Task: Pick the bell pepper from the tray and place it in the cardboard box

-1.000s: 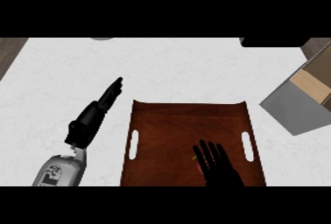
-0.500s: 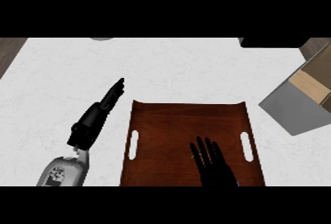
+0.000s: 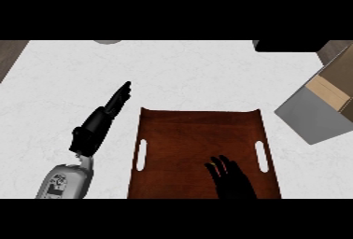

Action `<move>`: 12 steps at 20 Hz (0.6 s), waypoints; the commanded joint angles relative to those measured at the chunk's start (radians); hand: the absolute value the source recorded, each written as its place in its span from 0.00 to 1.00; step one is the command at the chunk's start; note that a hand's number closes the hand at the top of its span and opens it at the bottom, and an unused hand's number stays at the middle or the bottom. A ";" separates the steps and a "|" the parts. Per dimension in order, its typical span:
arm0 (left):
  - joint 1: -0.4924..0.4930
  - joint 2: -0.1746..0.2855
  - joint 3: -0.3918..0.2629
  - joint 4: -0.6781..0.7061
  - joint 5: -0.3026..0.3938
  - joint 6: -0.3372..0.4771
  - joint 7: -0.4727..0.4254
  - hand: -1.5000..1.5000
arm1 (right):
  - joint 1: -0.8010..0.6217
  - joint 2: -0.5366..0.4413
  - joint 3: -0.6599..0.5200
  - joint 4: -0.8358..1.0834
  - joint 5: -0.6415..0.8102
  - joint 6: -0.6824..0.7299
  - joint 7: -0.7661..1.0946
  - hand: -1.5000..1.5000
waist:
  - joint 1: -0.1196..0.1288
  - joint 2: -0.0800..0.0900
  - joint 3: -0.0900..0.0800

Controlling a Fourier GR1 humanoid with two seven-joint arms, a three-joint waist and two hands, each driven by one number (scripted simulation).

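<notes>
R hand [image 3: 234, 183] over tray [image 3: 198, 133] near end, fingers curling in | pepper: mostly hidden by R hand | L hand [image 3: 98, 127] left of tray, fingers straight

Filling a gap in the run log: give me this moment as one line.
right hand closing over tray | left hand open, left of tray | pepper mostly hidden by right hand | box at right

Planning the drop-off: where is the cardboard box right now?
In the head view, the cardboard box sits at the right edge of the counter, beyond the upper-right corner of the tray, partly cut off.
</notes>
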 commanded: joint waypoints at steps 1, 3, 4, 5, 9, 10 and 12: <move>0.008 -0.001 0.000 0.009 -0.023 0.005 -0.018 0.50 | -0.070 -0.009 -0.083 0.143 0.004 -0.102 -0.049 1.00 | 0.008 0.014 0.014; -0.074 -0.022 0.012 0.094 -0.020 0.006 -0.013 0.50 | -0.056 0.058 0.020 0.056 0.110 -0.042 0.051 1.00 | 0.001 0.014 0.013; -0.024 -0.027 0.000 0.004 -0.023 0.020 0.013 0.50 | -0.025 -0.015 -0.034 0.049 0.066 -0.133 -0.017 1.00 | 0.005 0.012 0.014; -0.005 0.006 0.029 -0.008 0.008 -0.011 0.013 0.50 | -0.060 -0.020 -0.068 0.078 0.065 -0.143 -0.027 1.00 | 0.009 0.013 0.014; 0.017 -0.016 0.005 -0.011 -0.004 0.002 -0.005 0.50 | 0.024 -0.378 -0.135 -0.082 -0.176 -0.169 -0.407 1.00 | 0.005 0.014 0.015; 0.008 -0.004 0.013 -0.012 -0.008 0.002 -0.004 0.50 | 0.036 -0.443 -0.131 -0.105 -0.204 -0.161 -0.474 1.00 | 0.003 0.013 0.016; -0.013 0.003 0.025 -0.006 0.000 -0.002 0.011 0.50 | 0.044 -0.517 -0.118 -0.074 -0.234 -0.178 -0.588 1.00 | 0.008 0.020 0.020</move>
